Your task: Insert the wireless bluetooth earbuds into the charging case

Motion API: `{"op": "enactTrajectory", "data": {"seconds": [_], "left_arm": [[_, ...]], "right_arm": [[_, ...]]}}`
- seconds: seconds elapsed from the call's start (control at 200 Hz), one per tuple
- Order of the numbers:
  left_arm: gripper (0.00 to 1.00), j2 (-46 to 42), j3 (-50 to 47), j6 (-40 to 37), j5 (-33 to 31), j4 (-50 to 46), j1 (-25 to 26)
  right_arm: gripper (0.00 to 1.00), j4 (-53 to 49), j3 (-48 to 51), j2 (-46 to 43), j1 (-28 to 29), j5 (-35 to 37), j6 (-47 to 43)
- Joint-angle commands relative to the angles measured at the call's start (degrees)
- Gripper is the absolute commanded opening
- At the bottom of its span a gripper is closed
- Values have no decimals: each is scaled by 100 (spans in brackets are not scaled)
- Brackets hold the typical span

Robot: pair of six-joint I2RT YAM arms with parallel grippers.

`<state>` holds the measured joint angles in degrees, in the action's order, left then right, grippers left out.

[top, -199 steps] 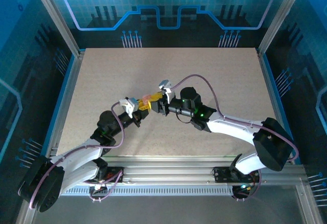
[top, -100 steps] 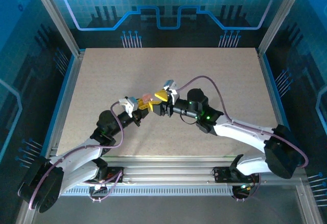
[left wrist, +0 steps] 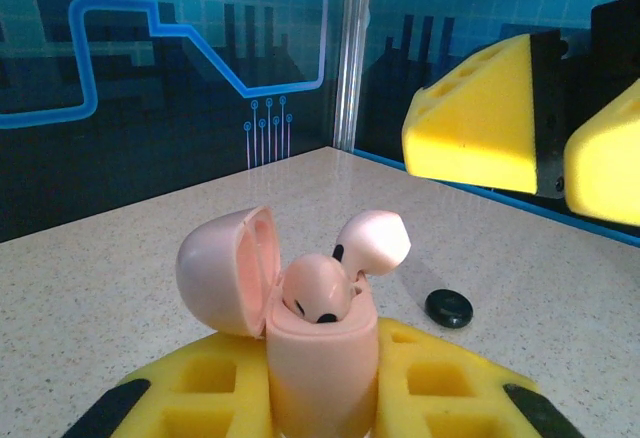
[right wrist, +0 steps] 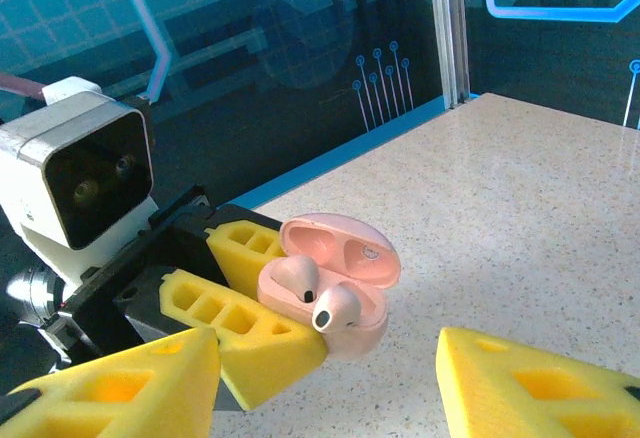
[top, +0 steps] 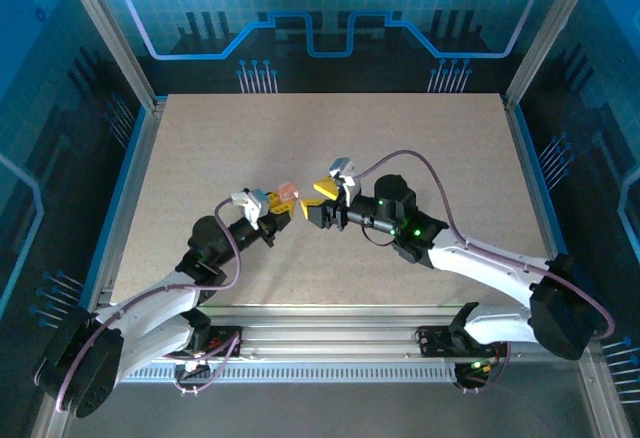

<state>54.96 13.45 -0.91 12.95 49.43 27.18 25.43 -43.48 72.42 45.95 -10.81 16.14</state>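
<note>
You are looking down on a speckled beige tabletop (top: pixel 420 148) that is sitting inside a framed cell. Silver aluminium posts (top: pixel 108 33) are rising at its back corners. Dark panels (top: pixel 320 8) printed with bright blue circuit lines are closing in the back and sides. A slotted metal rail (top: pixel 330 343) is running along the near edge.

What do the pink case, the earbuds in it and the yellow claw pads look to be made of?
Charging case: likely hard plastic, matte pink, smooth moulded shell and hinged lid.
Earbuds: glossier pink plastic, soft highlights; dark spots may be mesh ports.
Left claw pads: probably soft foam or rubber, dull yellow, cast with square pockets.
</note>
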Motion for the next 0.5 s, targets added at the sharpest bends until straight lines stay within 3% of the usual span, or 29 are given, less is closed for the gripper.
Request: {"op": "enactTrajectory", "data": {"seconds": [0.0,0.495], "left_arm": [[17,-102,164,100,172,160,22],[17,-146,144,95,236,112,19]], "right_arm": [[60,209,-134,138,-55,-71,88],[60,443,-466,600,-61,-170,99]]}}
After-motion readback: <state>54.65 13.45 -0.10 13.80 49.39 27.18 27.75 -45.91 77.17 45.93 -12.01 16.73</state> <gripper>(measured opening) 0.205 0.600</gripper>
